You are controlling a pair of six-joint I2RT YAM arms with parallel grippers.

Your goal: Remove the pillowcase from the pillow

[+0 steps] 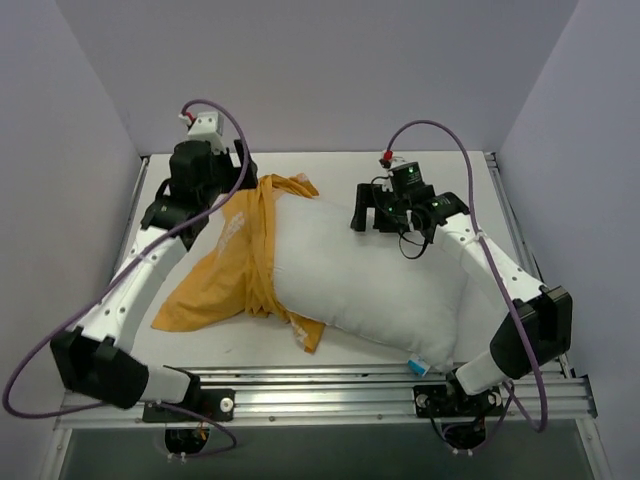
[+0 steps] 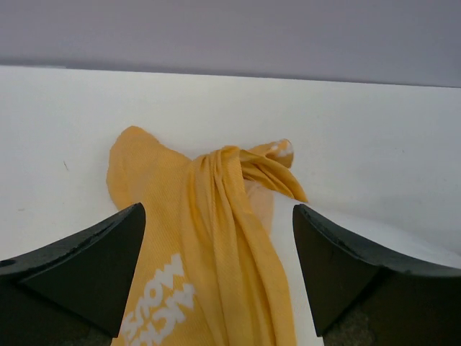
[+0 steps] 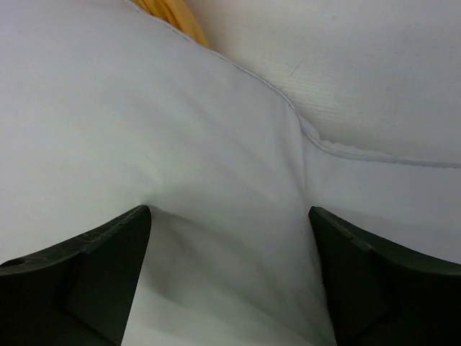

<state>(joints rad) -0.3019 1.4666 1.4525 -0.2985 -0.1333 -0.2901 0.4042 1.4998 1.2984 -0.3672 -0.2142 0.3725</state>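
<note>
The white pillow [image 1: 370,280] lies slantwise across the table. The orange pillowcase [image 1: 225,275] is bunched round its left end and trails loose to the near left. My left gripper [image 1: 237,168] hangs at the pillowcase's far end, open. In the left wrist view the gathered orange folds [image 2: 216,245] run between the spread fingers of the gripper [image 2: 217,209], touching neither. My right gripper [image 1: 375,218] is open over the pillow's far edge. Seen from the right wrist, this gripper [image 3: 229,211] has both fingertips hovering over the pillow [image 3: 180,130], with a sliver of the pillowcase [image 3: 169,11] beyond.
The white table [image 1: 440,175] is hemmed in by grey walls at the back and on both sides. An aluminium rail [image 1: 330,385] with the arm bases runs along the near edge. A small blue tag [image 1: 418,366] sticks out of the pillow's near right corner.
</note>
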